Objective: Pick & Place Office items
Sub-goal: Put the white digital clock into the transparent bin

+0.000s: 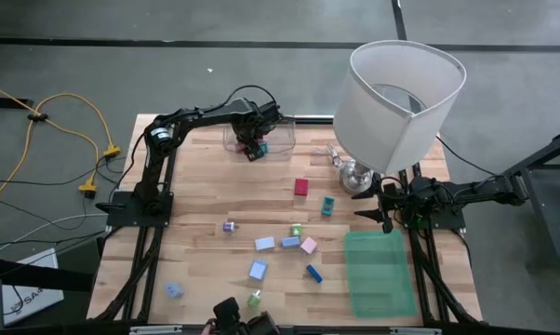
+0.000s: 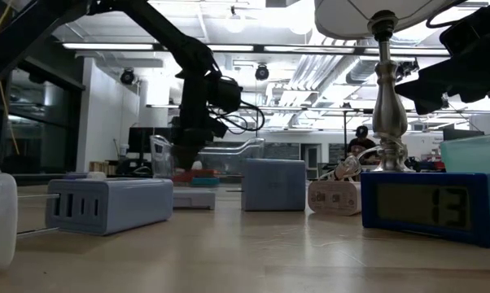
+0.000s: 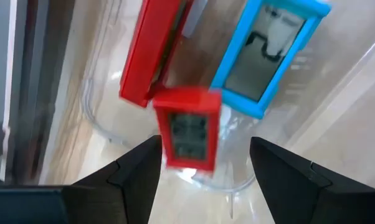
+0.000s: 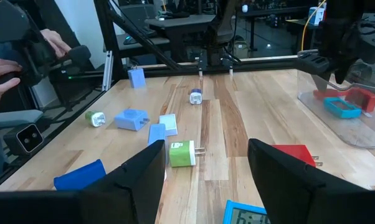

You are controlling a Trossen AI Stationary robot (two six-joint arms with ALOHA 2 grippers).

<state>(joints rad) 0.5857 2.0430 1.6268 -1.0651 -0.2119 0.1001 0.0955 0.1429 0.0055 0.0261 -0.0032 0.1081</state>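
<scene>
Left gripper (image 1: 254,149) is over the clear bin (image 1: 278,140) at the table's far edge, fingers spread, gripping nothing; small red clock (image 3: 187,129) lies below between them. Right gripper (image 1: 384,208) is beside the lamp (image 1: 401,102), parted, empty. Remaining office items (image 1: 278,244) are scattered mid-table, open wood around them.

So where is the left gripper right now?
In the high view the left gripper is at the table's far edge, over the clear bin, fingers open above a small red clock.
</scene>
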